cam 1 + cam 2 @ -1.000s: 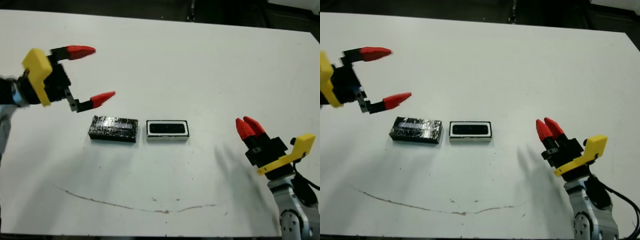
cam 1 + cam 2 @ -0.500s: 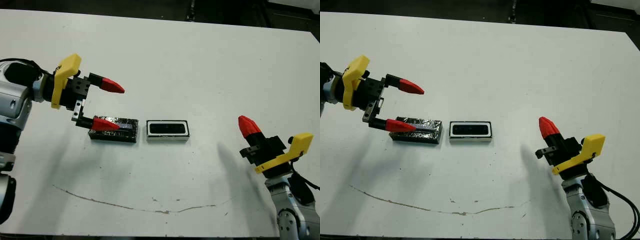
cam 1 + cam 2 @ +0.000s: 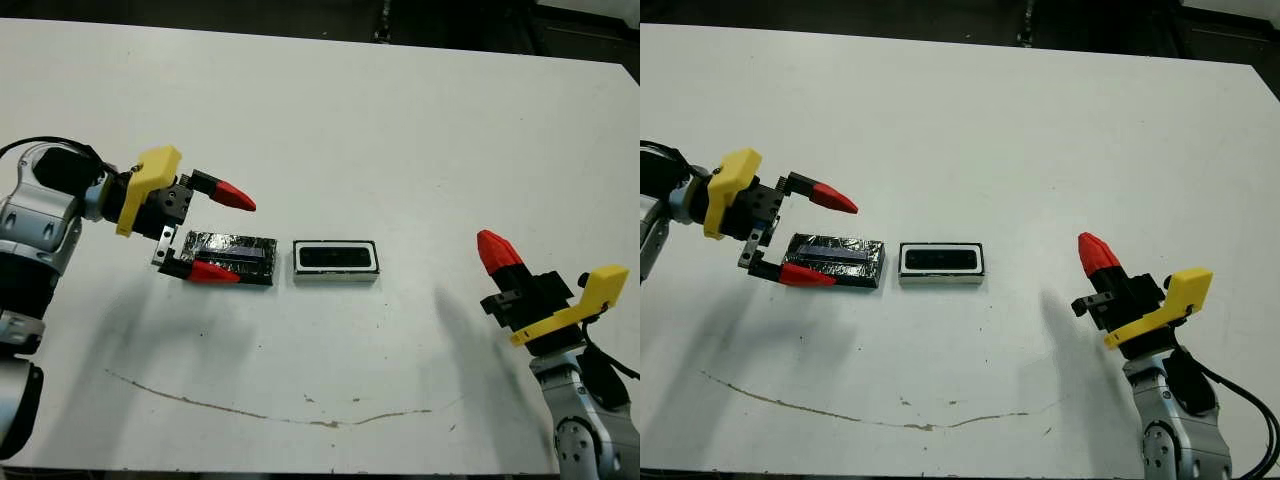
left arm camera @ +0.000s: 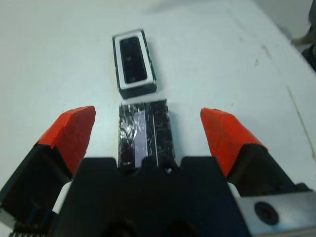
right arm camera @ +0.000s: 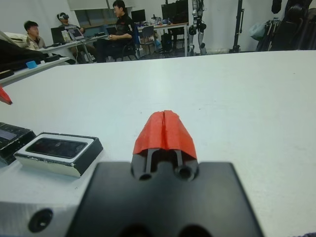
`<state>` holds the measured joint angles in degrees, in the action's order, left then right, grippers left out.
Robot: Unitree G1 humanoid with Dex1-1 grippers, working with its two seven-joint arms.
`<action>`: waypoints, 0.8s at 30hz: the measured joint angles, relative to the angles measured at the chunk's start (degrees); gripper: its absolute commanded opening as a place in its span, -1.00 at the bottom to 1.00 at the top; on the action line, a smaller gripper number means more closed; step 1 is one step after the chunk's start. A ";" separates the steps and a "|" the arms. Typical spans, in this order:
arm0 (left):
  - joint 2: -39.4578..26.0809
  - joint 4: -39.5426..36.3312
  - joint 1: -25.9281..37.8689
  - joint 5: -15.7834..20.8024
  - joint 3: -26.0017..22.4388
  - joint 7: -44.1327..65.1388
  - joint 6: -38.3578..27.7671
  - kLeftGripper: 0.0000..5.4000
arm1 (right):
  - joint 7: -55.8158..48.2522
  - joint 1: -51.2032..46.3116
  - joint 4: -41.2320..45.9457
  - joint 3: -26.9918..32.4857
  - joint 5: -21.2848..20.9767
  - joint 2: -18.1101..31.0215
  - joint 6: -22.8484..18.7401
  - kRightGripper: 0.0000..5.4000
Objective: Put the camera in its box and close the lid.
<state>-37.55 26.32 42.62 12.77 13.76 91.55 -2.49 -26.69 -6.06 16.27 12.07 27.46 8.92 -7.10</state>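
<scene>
My left pincer (image 3: 220, 233) straddles the lid (image 3: 228, 257); the box (image 3: 336, 258) sits just beyond its tips, bare table (image 3: 380, 130) everywhere else.

The lid (image 3: 229, 257) is a glossy black rectangular slab with reflective wrap and a pale strip on top, lying flat. Just beside it, end to end and apart, the box (image 3: 336, 261) lies flat: white walls, dark rim. The camera (image 3: 334, 257), a black bar, lies inside its hollow.
</scene>
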 measured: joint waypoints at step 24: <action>1.19 10.88 0.65 -7.36 0.58 -2.03 -5.18 1.00 | -1.06 -0.13 -0.69 -0.07 0.07 0.62 0.63 -1.00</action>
<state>-36.36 37.19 43.27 5.41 14.34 89.52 -7.67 -27.75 -6.19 15.58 11.99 27.53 9.54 -6.47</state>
